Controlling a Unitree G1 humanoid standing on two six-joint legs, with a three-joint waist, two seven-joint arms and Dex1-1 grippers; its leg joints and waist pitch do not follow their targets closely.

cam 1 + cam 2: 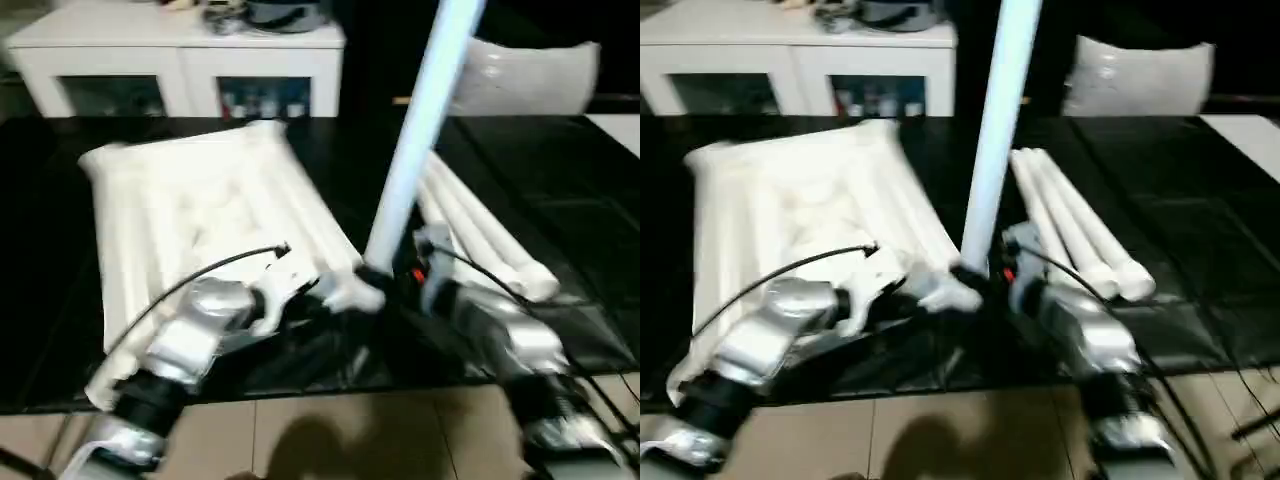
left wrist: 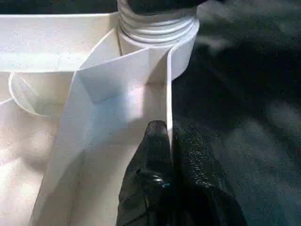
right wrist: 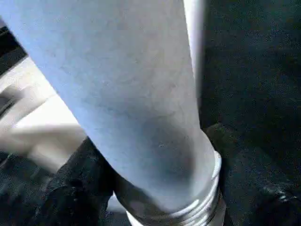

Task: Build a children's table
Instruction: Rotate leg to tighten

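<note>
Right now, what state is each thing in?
Tabletop: upside down, ribbed underside up.
Upright leg: standing in the near corner socket, threads still showing.
Spare legs: lying loose alongside.
Left claw: shut on the tabletop's rim.
Right claw: around the upright leg's base.

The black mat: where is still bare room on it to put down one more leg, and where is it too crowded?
On the black mat, bare room lies right of the three spare legs, toward its far right edge, and far left of the upturned tabletop. Crowded: the near middle, where the left gripper pinches the tabletop's rim and the right gripper holds the upright leg at the corner socket.
</note>
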